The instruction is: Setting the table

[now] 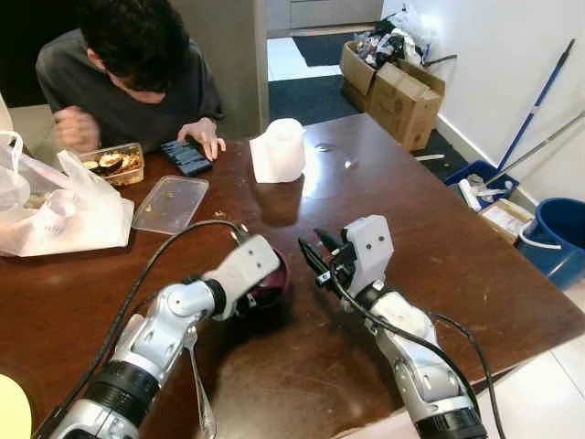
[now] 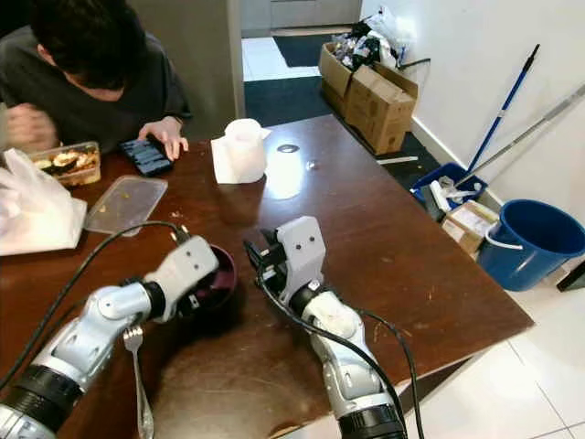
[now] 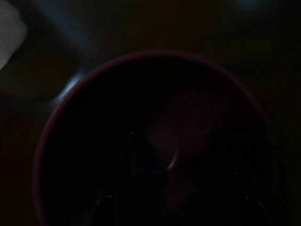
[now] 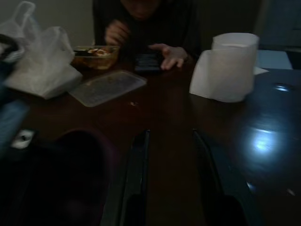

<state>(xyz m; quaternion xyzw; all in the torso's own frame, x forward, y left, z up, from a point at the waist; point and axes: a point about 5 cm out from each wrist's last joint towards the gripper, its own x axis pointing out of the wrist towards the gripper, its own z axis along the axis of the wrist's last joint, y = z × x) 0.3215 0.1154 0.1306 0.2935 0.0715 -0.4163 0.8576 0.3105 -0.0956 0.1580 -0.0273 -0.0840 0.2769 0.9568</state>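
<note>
While the left gripper (image 1: 274, 274) covers the dark bowl (image 2: 219, 274) mid-table, grip unclear, the right gripper (image 4: 171, 155) hovers beside it, fingers apart; a fork (image 2: 139, 384), paper roll (image 1: 283, 151) and person (image 1: 128, 64) lie around.

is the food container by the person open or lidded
Open: the food container shows its food uncovered, and its clear lid lies flat on the table beside it.

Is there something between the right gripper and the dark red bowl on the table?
Nothing visible. The right gripper, fingers open, hovers just beside the bowl, with bare table between them. The left gripper sits over the bowl's other side.
</note>
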